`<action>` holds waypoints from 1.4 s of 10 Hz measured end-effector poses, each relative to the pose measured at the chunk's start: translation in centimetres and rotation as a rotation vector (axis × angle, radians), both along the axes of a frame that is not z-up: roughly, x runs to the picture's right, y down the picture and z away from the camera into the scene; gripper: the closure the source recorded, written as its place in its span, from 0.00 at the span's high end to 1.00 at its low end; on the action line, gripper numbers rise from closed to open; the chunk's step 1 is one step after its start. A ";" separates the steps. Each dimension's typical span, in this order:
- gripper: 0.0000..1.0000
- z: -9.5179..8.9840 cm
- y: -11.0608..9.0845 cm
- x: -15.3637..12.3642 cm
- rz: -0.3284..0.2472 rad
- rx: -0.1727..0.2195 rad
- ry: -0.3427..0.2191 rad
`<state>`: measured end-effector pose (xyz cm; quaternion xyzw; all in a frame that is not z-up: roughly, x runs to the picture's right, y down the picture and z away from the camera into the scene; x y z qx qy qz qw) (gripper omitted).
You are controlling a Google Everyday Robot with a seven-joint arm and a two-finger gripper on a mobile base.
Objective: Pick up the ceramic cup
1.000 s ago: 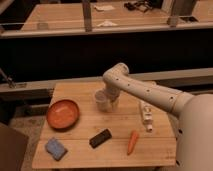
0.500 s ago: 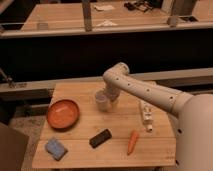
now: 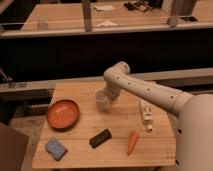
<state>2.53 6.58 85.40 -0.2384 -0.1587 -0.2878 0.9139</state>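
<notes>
The gripper [image 3: 108, 95] hangs at the cup's [image 3: 101, 104] rim, where it was a second ago, and the cup has neither shifted nor left the table [image 3: 75, 92]. I judge the lift has not begun. Whether the gripper is open or clamped on the cup, I cannot tell. The cup stands upright just below it, mouth up, long axis vertical.
</notes>
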 end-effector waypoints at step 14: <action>0.03 -3.5 -4.4 0.3 -0.001 0.041 0.006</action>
